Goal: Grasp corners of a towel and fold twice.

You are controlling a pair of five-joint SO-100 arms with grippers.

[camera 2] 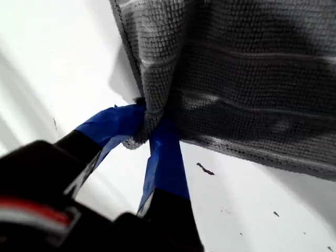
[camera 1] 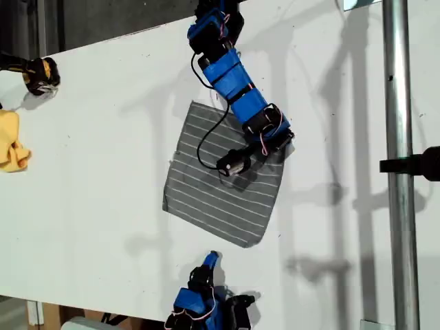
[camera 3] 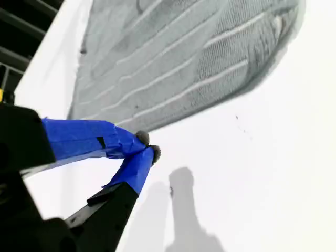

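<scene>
One corner held: my first hand is clenched on a corner of the towel, the blue-taped tips pinching a bunched tip of grey fabric in the first wrist view.
Which arm: I judge it to be the long blue arm reaching in from the far edge, its wrist over the cloth's right corner in the exterior view.
Second hand: my second hand hangs over bare counter just short of the towel's near edge, tips together and holding nothing; it sits at the near edge of the counter in the exterior view.
Towel: lying flat and unfolded, turned slightly askew, near the middle of the counter.
Risk, slip: the pinch takes only the very tip of the corner, so I judge a quick pull could draw the cloth out of the tips.
Risk, drag: with one corner held, lifting may slide or twist the whole cloth instead of folding it.
Risk, cable: a black cable loops over the fabric and could snag a lifted edge.
Open room: broad bare counter to the exterior view's left of the towel.
Edges: a metal post stands well to the right; a yellow cloth lies at the far left, well apart.
</scene>
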